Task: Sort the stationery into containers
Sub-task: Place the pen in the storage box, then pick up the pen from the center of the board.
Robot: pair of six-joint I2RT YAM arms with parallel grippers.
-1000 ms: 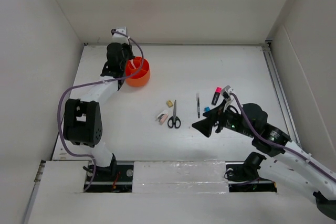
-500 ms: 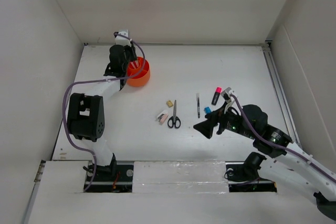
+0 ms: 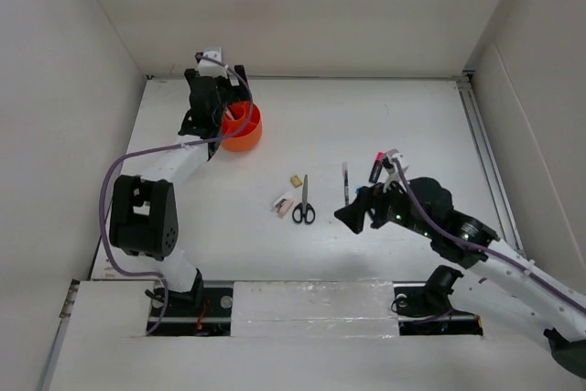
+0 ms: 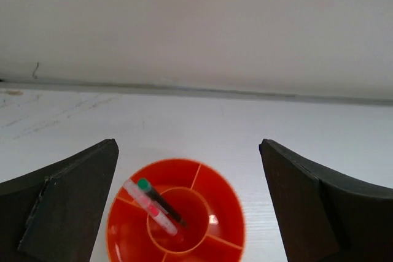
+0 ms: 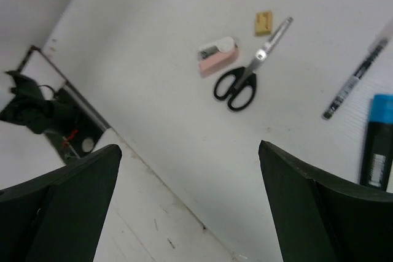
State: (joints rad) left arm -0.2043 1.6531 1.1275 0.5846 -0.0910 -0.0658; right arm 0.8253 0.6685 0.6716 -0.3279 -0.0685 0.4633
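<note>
The orange tub (image 3: 244, 141) stands at the far left of the table. My left gripper (image 3: 220, 107) hangs open just above it. In the left wrist view the open left gripper (image 4: 188, 145) frames the tub (image 4: 228, 189), whose central cup holds a thin pink pen (image 4: 146, 205) and a slim dark pen (image 4: 161, 201) leaning together. Mid-table lie the scissors (image 3: 303, 201), a tan eraser (image 3: 296, 179), a small white and pink stapler (image 3: 285, 202), another dark pen (image 3: 345, 182) and a pink-capped marker (image 3: 375, 167). My right gripper (image 3: 352, 217) hovers open to the right of the scissors (image 5: 242, 81). A blue-capped marker (image 5: 377, 142) lies at the right wrist view's edge.
White walls close in the table at the back and on both sides. The near edge has a metal rail (image 3: 311, 304) with the arm bases. A purple cable (image 3: 137, 155) loops off the left arm.
My left gripper has opened over the tub, and the pen it carried now rests in the central cup. The right arm has shifted a little towards the far side, nearer the dark pen.
</note>
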